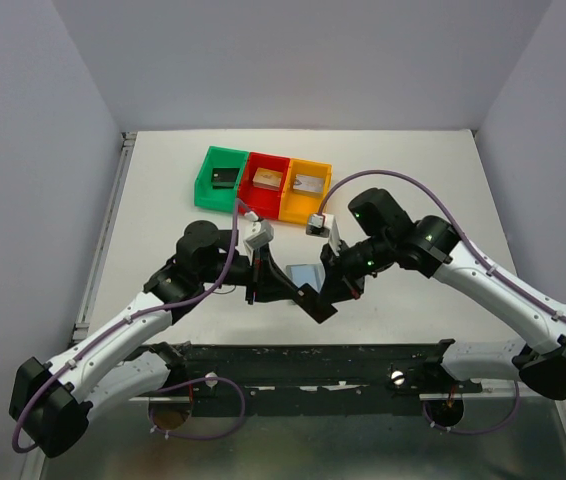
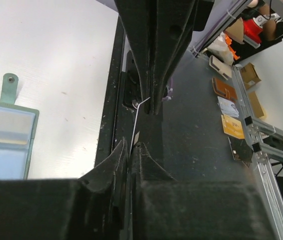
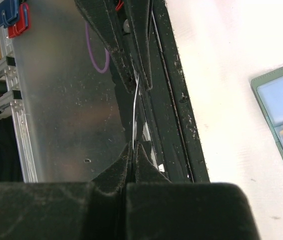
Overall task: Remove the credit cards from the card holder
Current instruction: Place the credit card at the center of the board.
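Observation:
The card holder (image 1: 306, 272) lies open on the white table, grey-green with pale blue pockets; it also shows as the card holder (image 2: 6, 145) and the card holder (image 3: 281, 115). Just in front of it, both grippers meet high over the table on one credit card (image 1: 315, 300), dark from above. In the wrist views it is a thin edge-on credit card (image 2: 140, 117) and credit card (image 3: 135, 115). My left gripper (image 2: 131, 145) is shut on one end. The right gripper (image 3: 133, 145) is shut on the other end.
Green bin (image 1: 221, 177), red bin (image 1: 265, 185) and orange bin (image 1: 306, 188) stand in a row behind the arms. A black rail (image 1: 313, 360) runs along the near edge. Beyond it, a silvery card (image 2: 228, 106) and a gold card (image 2: 232, 126) lie on a dark plate.

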You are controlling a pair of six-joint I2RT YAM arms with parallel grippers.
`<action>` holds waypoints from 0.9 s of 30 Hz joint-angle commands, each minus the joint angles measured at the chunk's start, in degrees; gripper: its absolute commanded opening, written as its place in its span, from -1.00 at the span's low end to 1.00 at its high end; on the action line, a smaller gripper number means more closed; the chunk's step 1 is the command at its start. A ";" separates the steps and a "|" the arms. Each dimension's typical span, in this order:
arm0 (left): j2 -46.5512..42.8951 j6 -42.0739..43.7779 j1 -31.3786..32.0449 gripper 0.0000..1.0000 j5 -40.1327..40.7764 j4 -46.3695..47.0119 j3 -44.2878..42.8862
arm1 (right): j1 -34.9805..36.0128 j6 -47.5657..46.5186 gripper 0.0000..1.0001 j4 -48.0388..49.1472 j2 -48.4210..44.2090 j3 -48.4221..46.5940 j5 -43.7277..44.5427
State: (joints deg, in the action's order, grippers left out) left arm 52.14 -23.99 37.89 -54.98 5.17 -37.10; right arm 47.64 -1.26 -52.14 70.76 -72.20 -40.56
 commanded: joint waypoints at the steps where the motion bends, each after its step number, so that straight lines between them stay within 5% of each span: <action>1: 0.59 0.52 0.26 -0.87 -3.11 1.60 -0.34 | 0.44 -0.94 -0.99 -0.86 0.52 -1.89 -1.28; 3: 0.33 0.52 0.26 -1.00 -2.85 1.69 -0.08 | 0.44 -0.94 -0.98 -0.68 0.34 -1.71 -1.28; 7: -1.16 0.17 0.17 -1.00 0.56 1.26 0.63 | 0.53 1.08 -0.28 1.59 -0.80 -0.92 3.18; 10: -2.74 -0.78 -5.24 -1.00 8.53 -4.44 0.71 | -1.91 7.82 -0.04 6.32 -4.56 1.09 13.08; 15: -2.22 -10.71 -22.47 -1.00 20.26 -12.98 3.08 | -5.71 13.20 -0.05 14.86 -11.42 7.50 23.82; 20: 0.50 -20.74 -39.88 -1.00 15.16 -9.13 10.29 | -5.98 15.41 -0.10 23.73 -16.00 17.34 31.68; 27: -0.63 -14.78 -40.79 -1.00 26.31 -9.83 10.29 | -5.98 20.05 -0.12 28.04 -13.81 23.85 27.55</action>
State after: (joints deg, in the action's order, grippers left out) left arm 53.47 -40.51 -2.63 -36.36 -6.09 -26.00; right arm 41.80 14.96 -30.13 55.79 -51.33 -12.71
